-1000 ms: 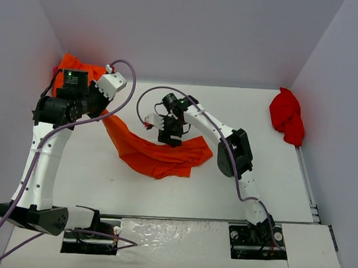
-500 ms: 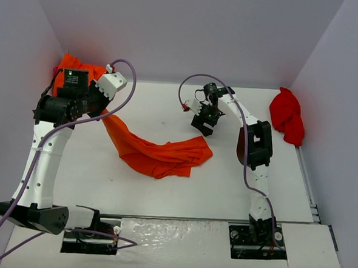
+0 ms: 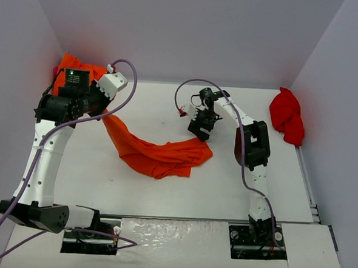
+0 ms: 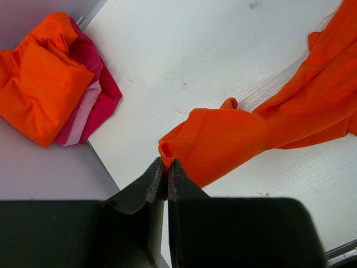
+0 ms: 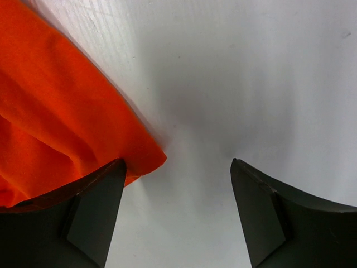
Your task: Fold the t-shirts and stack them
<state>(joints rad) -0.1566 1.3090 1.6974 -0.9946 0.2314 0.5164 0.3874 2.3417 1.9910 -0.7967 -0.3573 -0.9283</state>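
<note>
A bright orange t-shirt (image 3: pixel 159 154) lies crumpled across the middle of the table, with one end lifted toward the left. My left gripper (image 4: pixel 166 162) is shut on that raised corner of the orange t-shirt (image 4: pixel 223 139), near the table's back left (image 3: pixel 105 112). My right gripper (image 3: pixel 200 132) hangs open just above the shirt's far right corner (image 5: pixel 72 111). Its jaws (image 5: pixel 177 162) stand wide with the shirt's corner between them, and the left fingertip (image 5: pixel 106 178) overlaps the cloth's edge. A folded stack (image 4: pixel 39 78) with orange on top of pale pink and magenta sits at the back left corner.
A deeper red t-shirt (image 3: pixel 287 116) lies bunched against the right wall. The folded stack (image 3: pixel 74 65) rests against the left wall behind my left arm. White walls close in three sides. The right arm's purple cable (image 3: pixel 187 92) loops above its wrist.
My right gripper left the shirt's middle, swung back and right, and now hangs open over the shirt's right corner. The left gripper held still with its corner.
</note>
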